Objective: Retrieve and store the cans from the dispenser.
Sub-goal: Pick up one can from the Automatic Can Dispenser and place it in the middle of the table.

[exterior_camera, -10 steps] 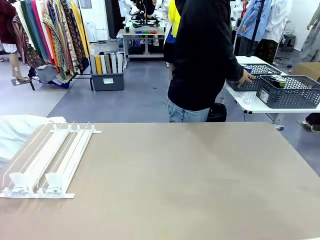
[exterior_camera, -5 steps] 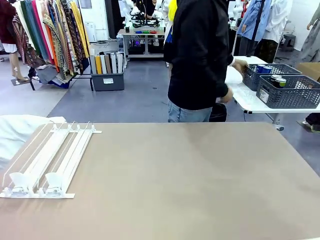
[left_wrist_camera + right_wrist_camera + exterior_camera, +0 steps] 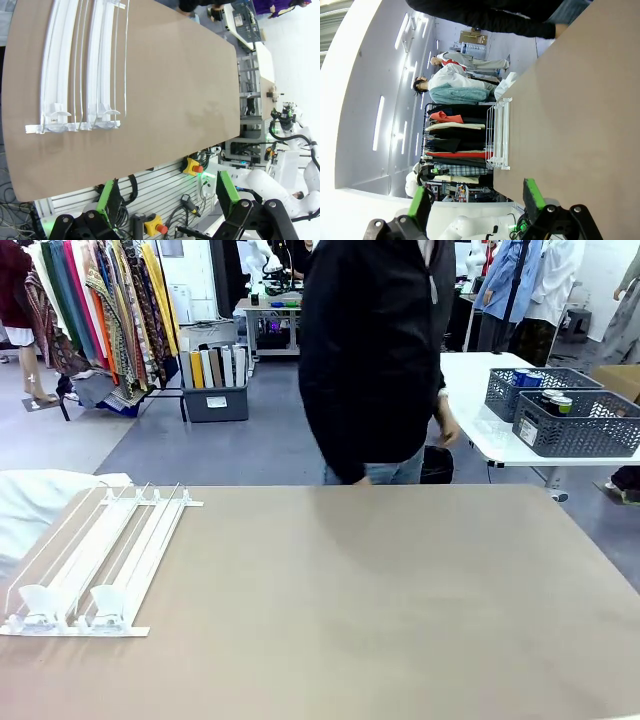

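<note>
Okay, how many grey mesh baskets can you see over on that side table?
2: one basket farther back, one basket nearer the front, both on the white side table. More may be hidden beyond the frame.

The white two-lane dispenser (image 3: 95,565) lies empty at the table's (image 3: 380,610) left, stoppers nearest the robot. What look like cans (image 3: 556,400) sit in a far grey basket (image 3: 580,430).

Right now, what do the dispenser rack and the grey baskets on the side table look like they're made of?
Dispenser: looks like white plastic, smooth and slightly glossy, with thin clear or wire-like rails; the moulded stoppers at its near end suggest plastic. Both lanes are empty.
Grey baskets: probably moulded plastic, matte dark grey, judging by the even perforated mesh walls and thick rims. Cans inside show silver metal tops.
</note>
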`<action>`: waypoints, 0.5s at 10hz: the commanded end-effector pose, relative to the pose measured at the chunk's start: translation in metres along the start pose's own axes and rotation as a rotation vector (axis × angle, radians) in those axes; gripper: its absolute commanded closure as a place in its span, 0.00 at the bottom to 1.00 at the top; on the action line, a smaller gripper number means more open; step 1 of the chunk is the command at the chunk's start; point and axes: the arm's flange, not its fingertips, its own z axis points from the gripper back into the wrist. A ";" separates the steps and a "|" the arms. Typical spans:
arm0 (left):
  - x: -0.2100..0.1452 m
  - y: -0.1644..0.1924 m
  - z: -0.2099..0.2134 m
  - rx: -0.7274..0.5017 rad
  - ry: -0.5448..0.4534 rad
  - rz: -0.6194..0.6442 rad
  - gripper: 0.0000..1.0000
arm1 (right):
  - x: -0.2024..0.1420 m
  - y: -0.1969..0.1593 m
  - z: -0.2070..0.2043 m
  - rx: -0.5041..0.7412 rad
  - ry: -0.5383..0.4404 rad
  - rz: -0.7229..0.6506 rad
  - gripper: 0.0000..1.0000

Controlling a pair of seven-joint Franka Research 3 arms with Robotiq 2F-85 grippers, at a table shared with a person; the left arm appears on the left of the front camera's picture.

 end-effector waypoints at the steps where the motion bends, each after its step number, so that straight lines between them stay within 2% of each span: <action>1: -0.001 0.002 0.001 -0.028 -0.004 -0.016 0.00 | 0.001 0.003 0.000 0.010 -0.001 0.010 0.00; 5: -0.001 0.002 0.001 -0.028 -0.004 -0.016 0.00 | 0.001 0.003 0.000 0.010 -0.001 0.010 0.00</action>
